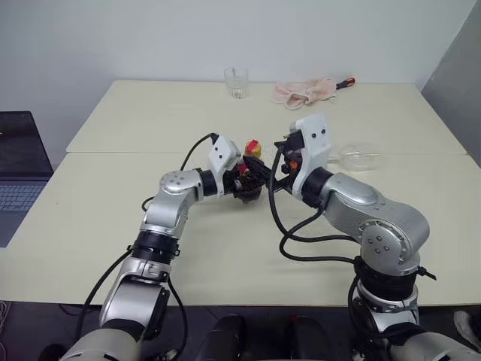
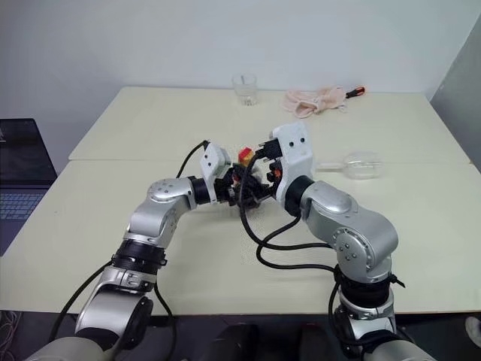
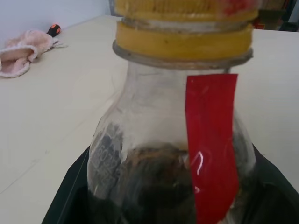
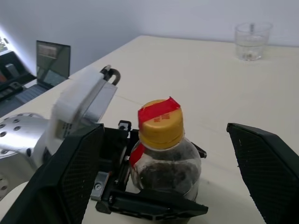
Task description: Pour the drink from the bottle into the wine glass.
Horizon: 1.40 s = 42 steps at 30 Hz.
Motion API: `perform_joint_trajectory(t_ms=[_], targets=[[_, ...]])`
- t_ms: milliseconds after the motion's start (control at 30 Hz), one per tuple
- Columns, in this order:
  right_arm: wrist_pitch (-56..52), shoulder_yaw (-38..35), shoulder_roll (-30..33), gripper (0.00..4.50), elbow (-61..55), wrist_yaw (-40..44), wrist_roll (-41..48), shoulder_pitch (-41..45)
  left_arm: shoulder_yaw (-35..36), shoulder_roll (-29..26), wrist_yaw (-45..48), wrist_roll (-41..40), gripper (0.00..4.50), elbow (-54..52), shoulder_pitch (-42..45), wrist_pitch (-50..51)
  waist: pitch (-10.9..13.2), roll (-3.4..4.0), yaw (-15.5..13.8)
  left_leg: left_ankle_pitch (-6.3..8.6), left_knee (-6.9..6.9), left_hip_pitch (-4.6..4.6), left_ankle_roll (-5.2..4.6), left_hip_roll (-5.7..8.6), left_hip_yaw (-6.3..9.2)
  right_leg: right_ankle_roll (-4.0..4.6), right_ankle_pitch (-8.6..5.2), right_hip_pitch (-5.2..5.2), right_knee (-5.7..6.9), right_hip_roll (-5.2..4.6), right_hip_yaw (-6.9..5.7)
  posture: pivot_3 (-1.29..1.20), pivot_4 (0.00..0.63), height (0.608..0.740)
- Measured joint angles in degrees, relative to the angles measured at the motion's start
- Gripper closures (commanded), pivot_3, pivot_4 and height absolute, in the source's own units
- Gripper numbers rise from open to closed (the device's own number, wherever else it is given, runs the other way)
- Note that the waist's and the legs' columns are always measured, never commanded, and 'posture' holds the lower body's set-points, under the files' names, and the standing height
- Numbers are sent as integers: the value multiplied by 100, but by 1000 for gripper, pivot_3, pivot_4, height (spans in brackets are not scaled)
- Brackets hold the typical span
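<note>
Cola-dark, almost black drink [image 4: 164, 177] is sitting in the lower part of a small stubby clear plastic bottle [image 4: 164, 161] with a rounded body, a yellow cap [image 4: 161, 125] and a strip of red tape [image 3: 211, 149] running from the cap down the neck. The bottle is standing upright, cap up, above the near half of the cream table [image 1: 113, 218], roughly in the middle between the two arms. The left gripper [image 4: 154, 198] is clamping the bottle around its body, its black fingers [image 4: 161, 205] pressing against both sides of the plastic, as the left wrist view is showing from very close. The right gripper [image 4: 163, 182] is pointing at the bottle from the other side with its two black fingers [image 4: 74, 172] spread wide apart, one on each side of the bottle and clear of it, gripping nothing. A clear stemmed wine glass [image 1: 359, 156] is lying on its side on the table, to the right of the right arm and well apart from the bottle, its bowl pointing right. A short clear stemless tumbler [image 1: 236, 83] is standing upright near the far edge of the table. Just right of it, a crumpled pink cloth [image 1: 304, 92] is lying beside a tool with an orange and black handle [image 1: 346, 83]. An open dark laptop [image 1: 19, 169] is resting off the left side of the table.
</note>
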<state>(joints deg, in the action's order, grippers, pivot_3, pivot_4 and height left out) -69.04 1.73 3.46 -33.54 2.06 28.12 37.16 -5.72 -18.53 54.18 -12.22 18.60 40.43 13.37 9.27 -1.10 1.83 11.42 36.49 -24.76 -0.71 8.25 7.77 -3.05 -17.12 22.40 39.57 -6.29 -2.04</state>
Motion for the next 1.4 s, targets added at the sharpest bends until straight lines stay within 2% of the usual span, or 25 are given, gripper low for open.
perform_joint_trajectory(t_ms=[233,367,533,600,733,933,1133,1400], targets=[[154,-27,-228,0,92,-45,-72,-3,-2,74,115,-191,1925,-260,-65,99,0,0,6,0,-1,0,0,-1,0,0,0,1,0,2,1,0,150,740],[435,-251,141,0,161,715,303,-85,2,22,423,-444,1926,-457,-149,171,0,0,2,0,0,0,0,-1,0,0,0,-2,-3,2,-1,0,150,740],[524,-765,1225,0,283,2097,1169,-101,13,-165,795,-692,1926,-598,-182,345,0,0,2,2,1,0,-3,-2,1,0,0,-6,-8,4,-6,0,150,740],[644,-761,1654,0,416,2595,1352,-109,11,-223,945,-802,1926,-742,-243,426,0,0,4,2,1,0,-3,-5,0,0,0,-6,-9,5,-6,0,150,740],[1060,-568,2106,0,966,3422,1350,-77,-75,-367,1276,-1059,1926,-1243,-391,751,0,0,17,2,0,1,-3,-8,-1,2,-1,-7,-10,6,-6,0,150,740],[1886,-74,2335,0,1702,4747,1329,174,-201,-521,1470,-1274,1926,-1877,-564,1155,0,0,7,1,5,1,-3,-9,0,2,-1,-12,-13,6,-8,0,150,740],[2193,-38,2595,0,2174,5725,1462,291,-246,-639,1453,-1285,1926,-2063,-677,1273,1,-1,-7,2,12,0,-4,-9,1,2,-1,-18,-24,6,-9,0,150,740],[2346,-27,2679,0,2383,6188,1488,466,-290,-652,1397,-1288,1931,-2264,-773,1366,1,-1,-7,3,13,0,-4,-9,1,2,-1,-18,-25,5,-9,0,150,740]])
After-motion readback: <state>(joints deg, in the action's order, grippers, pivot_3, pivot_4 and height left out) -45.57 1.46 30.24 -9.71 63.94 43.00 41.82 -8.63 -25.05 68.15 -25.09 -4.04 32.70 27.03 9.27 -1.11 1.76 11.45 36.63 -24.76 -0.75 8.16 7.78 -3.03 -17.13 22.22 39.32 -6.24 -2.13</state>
